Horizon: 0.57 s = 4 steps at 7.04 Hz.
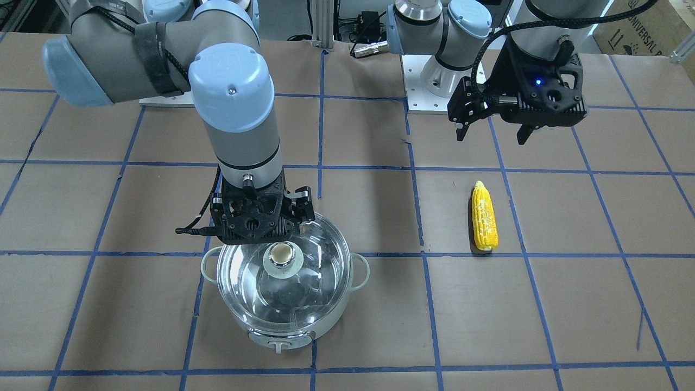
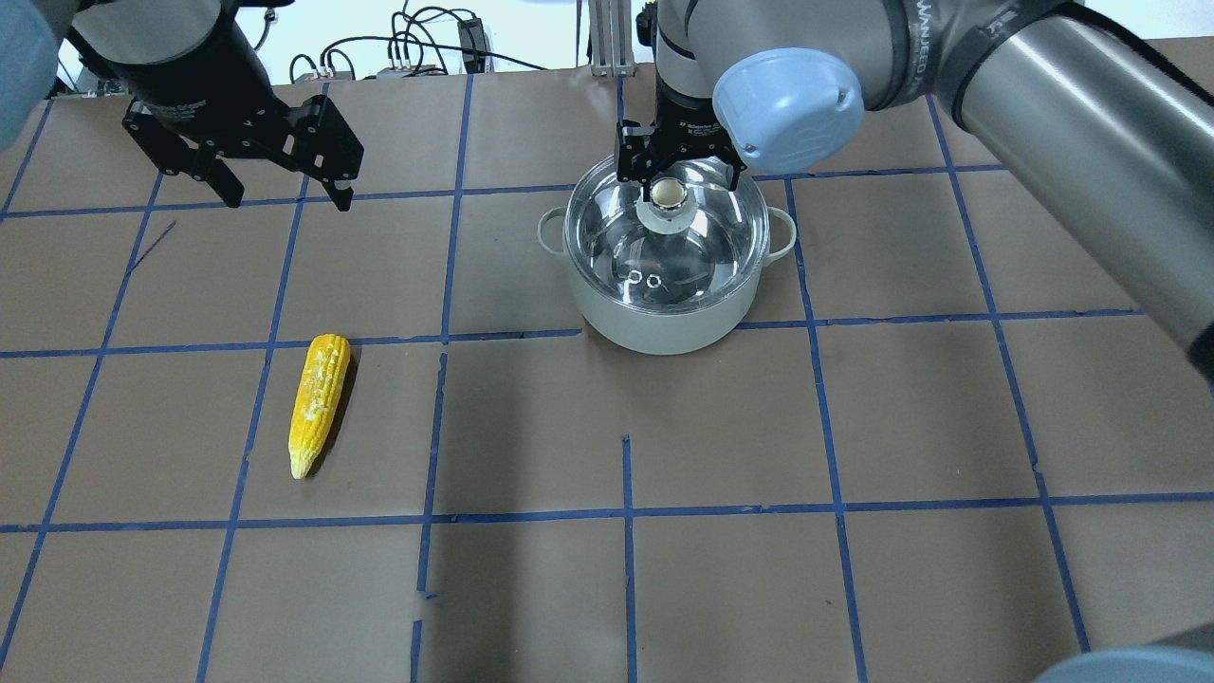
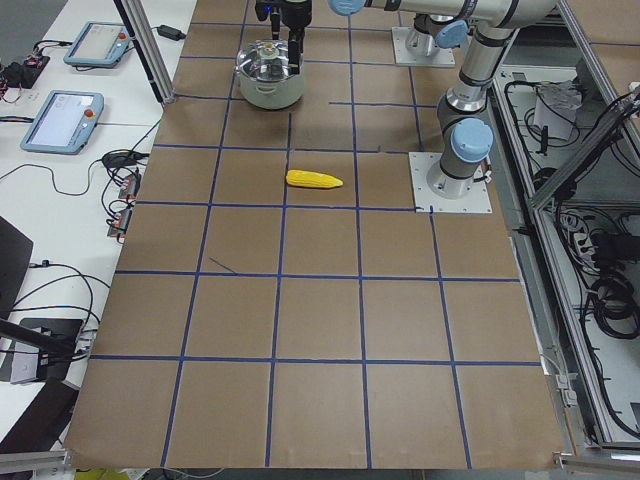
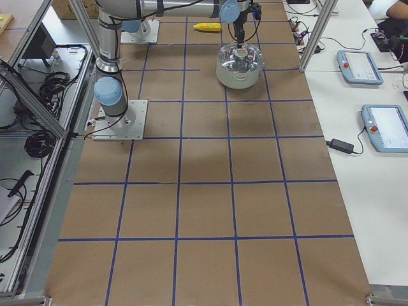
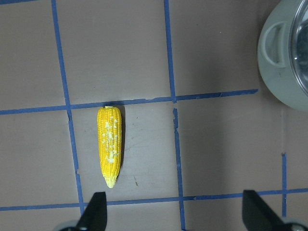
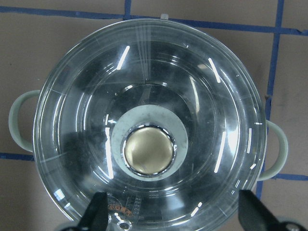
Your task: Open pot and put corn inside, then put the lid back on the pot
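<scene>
The pale pot (image 2: 664, 327) stands on the table with the clear glass lid (image 2: 707, 251) on it. My right gripper (image 2: 675, 175) is open and hovers right over the lid's chrome-and-cream knob (image 6: 149, 150), with its fingers on either side and apart from it. It also shows in the front view (image 1: 263, 231). The yellow corn (image 2: 318, 403) lies flat on the table, well to the left of the pot. My left gripper (image 2: 287, 201) is open and empty, above the table beyond the corn. Its wrist view shows the corn (image 5: 109, 144) and the pot's handle (image 5: 276, 41).
The table is brown paper with a blue tape grid (image 2: 626, 512). The arm base plates (image 1: 429, 100) and cables (image 2: 417, 47) sit at the robot's side. Control tablets (image 4: 360, 67) lie on a side bench beyond the pot.
</scene>
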Available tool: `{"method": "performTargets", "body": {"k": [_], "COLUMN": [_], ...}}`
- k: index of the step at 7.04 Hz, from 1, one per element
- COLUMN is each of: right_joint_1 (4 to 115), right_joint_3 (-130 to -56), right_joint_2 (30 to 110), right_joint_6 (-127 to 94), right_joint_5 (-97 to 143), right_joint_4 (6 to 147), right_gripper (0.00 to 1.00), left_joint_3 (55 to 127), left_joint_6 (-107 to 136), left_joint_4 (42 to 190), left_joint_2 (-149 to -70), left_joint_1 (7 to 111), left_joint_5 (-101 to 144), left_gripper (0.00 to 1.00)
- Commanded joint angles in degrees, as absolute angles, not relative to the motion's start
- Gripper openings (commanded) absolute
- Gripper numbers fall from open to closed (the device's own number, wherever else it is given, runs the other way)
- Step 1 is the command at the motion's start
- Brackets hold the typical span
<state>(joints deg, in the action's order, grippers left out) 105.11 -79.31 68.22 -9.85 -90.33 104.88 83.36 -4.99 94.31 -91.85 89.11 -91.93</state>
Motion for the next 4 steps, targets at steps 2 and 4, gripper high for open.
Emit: {"method": "performTargets", "body": {"k": [2,4], "right_joint_1": [105.29,105.29], "right_joint_3": [-78.14,-77.52], "right_joint_2": [66.19,64.96], "right_joint_6": [-9.84,-9.84], "right_joint_5": [-90.0,-90.0], "right_joint_4": [105.03,105.21], "right_gripper": [0.95,0.95], "left_joint_3": [83.41,83.32], "left_joint_6": [-5.36,-5.36], "left_joint_4": [94.39,94.31], "left_joint_2": [-91.76,-91.85], "left_joint_1": [89.03,89.12], "left_joint_5": [-92.02,-91.93], "left_gripper": [1.0,1.0]}}
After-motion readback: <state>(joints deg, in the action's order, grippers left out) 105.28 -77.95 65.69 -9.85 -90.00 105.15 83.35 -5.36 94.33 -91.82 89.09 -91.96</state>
